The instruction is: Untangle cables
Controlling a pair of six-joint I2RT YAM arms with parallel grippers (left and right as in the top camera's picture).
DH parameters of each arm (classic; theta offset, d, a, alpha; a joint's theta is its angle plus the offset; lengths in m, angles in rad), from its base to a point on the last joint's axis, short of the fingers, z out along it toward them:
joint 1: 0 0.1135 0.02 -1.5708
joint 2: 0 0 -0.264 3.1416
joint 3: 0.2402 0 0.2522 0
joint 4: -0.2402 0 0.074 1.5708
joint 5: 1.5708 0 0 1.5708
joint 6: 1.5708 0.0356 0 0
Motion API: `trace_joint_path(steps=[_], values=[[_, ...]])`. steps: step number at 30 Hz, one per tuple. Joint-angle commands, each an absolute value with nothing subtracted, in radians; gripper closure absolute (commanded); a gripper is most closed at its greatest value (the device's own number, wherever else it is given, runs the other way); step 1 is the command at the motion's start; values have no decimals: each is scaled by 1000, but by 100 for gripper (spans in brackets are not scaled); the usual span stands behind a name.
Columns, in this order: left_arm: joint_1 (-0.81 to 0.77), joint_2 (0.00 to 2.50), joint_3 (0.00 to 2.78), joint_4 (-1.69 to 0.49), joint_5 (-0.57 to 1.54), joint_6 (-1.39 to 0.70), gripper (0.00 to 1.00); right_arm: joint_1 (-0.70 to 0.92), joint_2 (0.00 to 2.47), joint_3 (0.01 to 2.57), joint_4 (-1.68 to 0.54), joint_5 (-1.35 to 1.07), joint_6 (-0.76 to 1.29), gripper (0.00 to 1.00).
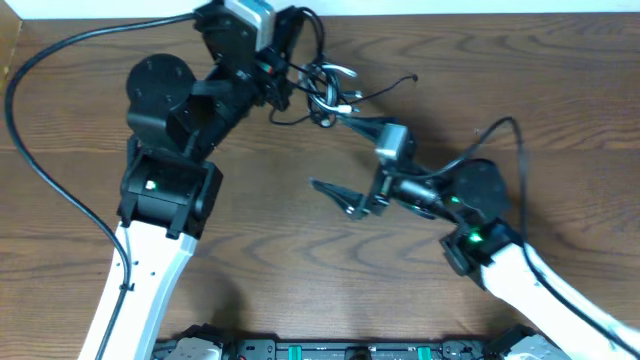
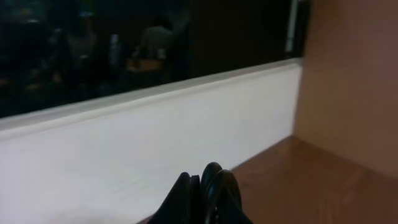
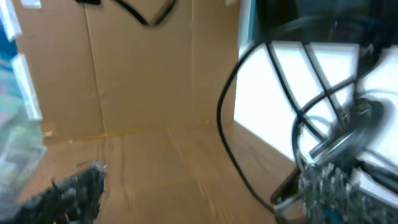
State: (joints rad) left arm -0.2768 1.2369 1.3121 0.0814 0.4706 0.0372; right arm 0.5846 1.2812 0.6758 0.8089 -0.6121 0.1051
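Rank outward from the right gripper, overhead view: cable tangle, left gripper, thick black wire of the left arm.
From right gripper:
1. cable tangle, at its upper fingertip.
2. left gripper, just beyond, upper left.
3. thick black wire, far left edge.

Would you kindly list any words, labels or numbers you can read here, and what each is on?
None can be read in any view.
Equipment along the overhead view's bottom edge: markings too small to read.
Blue-and-white item, right wrist view: too blurred to read.
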Motion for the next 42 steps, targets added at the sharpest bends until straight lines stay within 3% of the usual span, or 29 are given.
trace_joint_path(steps=[1, 8, 19, 23, 24, 25, 27, 32, 42], values=[[-299, 1223, 1323, 99, 509, 21, 92, 597, 1401, 686, 986, -577, 134, 1], [-362, 1223, 1323, 98, 513, 26, 92, 598, 1603, 686, 1272, -545, 204, 1], [-390, 1254, 1322, 99, 512, 47, 92, 610, 1601, 686, 1308, -573, 216, 1], [-442, 1262, 1322, 99, 514, 47, 92, 610, 1601, 686, 1307, -536, 216, 7], [-454, 1262, 1322, 99, 513, 47, 92, 609, 1601, 686, 1303, -524, 216, 14], [-464, 1262, 1322, 99, 512, 47, 93, 609, 1601, 686, 1298, -522, 216, 27], [-466, 1262, 1322, 98, 475, 47, 92, 607, 1601, 686, 1293, -522, 216, 84], [-422, 1256, 1322, 96, 249, 51, 92, 603, 1601, 686, 1290, -528, 262, 99], [-127, 1190, 1322, -32, 236, 85, 92, 539, 1591, 686, 1289, -617, 382, 99]])
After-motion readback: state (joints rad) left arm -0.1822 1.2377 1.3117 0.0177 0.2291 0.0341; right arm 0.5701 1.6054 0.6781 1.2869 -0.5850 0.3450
